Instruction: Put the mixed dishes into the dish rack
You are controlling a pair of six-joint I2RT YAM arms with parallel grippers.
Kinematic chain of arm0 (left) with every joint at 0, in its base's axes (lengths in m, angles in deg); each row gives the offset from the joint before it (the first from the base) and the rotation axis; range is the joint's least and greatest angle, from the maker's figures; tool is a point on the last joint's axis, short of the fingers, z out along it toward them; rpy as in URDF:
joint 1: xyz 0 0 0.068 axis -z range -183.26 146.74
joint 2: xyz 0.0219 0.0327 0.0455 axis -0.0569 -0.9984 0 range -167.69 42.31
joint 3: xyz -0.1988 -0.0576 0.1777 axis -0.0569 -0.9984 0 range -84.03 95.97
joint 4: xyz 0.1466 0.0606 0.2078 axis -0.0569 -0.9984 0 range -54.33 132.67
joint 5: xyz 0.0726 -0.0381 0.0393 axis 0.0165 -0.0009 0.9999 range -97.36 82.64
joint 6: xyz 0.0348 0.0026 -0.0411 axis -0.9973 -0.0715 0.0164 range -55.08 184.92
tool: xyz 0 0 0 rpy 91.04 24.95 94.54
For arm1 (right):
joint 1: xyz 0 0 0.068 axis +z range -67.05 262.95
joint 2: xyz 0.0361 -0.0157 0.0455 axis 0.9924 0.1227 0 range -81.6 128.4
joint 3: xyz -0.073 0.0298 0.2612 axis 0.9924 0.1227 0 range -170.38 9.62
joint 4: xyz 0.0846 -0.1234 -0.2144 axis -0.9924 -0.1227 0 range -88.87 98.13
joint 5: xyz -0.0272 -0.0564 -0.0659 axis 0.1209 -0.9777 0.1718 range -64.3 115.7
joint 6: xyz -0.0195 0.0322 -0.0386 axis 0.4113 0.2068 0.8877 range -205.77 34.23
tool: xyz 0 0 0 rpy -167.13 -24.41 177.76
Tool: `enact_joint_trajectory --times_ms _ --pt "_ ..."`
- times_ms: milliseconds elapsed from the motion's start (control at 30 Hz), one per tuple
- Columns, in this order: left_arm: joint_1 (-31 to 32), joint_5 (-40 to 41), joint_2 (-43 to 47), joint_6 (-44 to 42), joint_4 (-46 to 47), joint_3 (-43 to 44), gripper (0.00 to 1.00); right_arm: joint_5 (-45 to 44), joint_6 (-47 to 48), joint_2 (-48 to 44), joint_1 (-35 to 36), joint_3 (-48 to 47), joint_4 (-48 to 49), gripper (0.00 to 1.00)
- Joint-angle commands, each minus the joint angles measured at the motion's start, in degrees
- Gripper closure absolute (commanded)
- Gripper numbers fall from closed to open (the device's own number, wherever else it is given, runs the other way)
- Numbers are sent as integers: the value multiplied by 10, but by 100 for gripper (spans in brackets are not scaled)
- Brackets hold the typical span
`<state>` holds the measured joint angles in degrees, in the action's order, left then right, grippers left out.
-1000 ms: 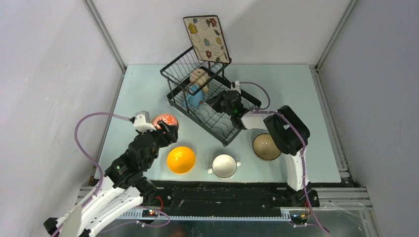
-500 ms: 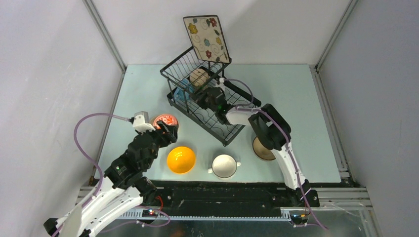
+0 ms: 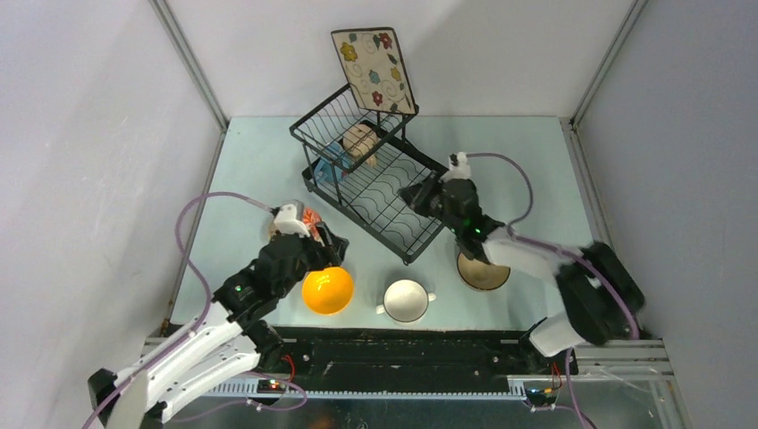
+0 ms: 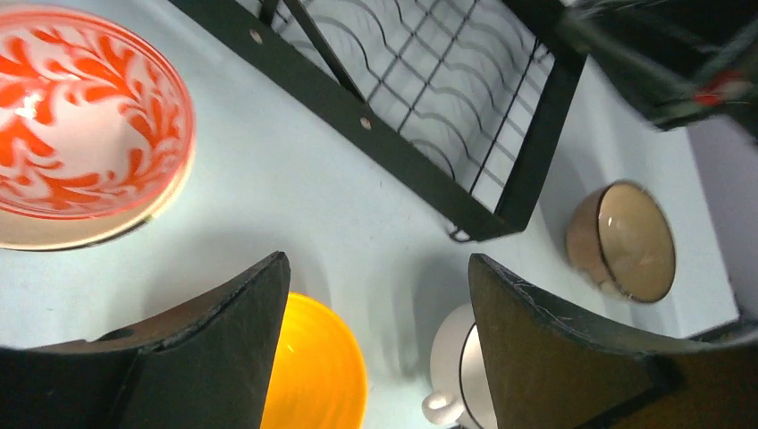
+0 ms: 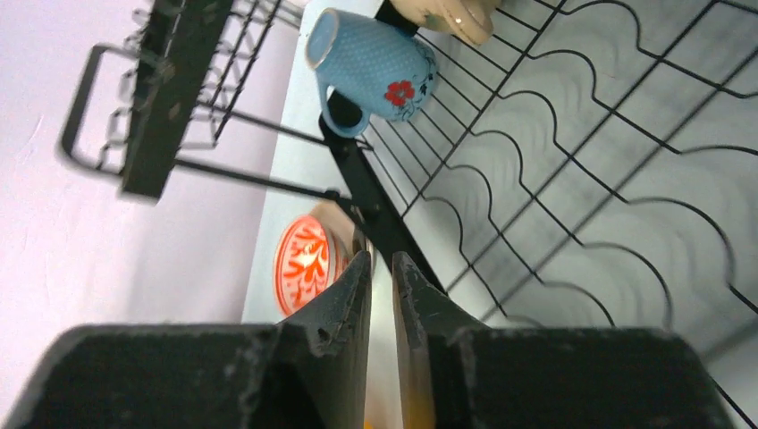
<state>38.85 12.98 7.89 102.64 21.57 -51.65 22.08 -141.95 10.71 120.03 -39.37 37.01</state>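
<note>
We are hovering our left claw (image 4: pixel 377 264), released wide, over bare table between the red bowl (image 4: pixel 80 134) and the orange bowl (image 3: pixel 327 289). Our right claw (image 5: pixel 380 257) is hanging over the rack's (image 4: pixel 362 116) lower tier, fingers parted by only a slit, grasping nothing. The blue mug (image 5: pixel 375 67) and beige mug (image 3: pixel 360 140) are lying in the rack, and the plate (image 3: pixel 374 70) is standing at its far end. The white bowl (image 3: pixel 406 300) and tan bowl (image 3: pixel 483 266) are sitting on the table.

No writing, label, brand or number can be read anywhere. The only marks are decoration: flowers on the square plate (image 3: pixel 374 70) leaning at the far end of the dish rack (image 3: pixel 357 223), a red flower on the blue mug (image 5: pixel 375 63) inside that rack, and red fronds on the bowl (image 4: pixel 80 125) left of it.
</note>
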Motion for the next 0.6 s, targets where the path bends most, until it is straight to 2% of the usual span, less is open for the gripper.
enact_joint_trajectory --times_ms 0,267,467,567 --pt "31 -71 -42 6 53 -18 21 -18 87 -160 7 87 -95 82" --pt "73 -157 -165 -67 116 -14 25 -18 152 -369 39 164 -320 77" --pt "121 -176 -245 -119 128 17 29 -12 173 -455 43 188 -398 74" --pt "134 -187 -292 -133 146 28 32 4 187 -480 42 188 -414 68"
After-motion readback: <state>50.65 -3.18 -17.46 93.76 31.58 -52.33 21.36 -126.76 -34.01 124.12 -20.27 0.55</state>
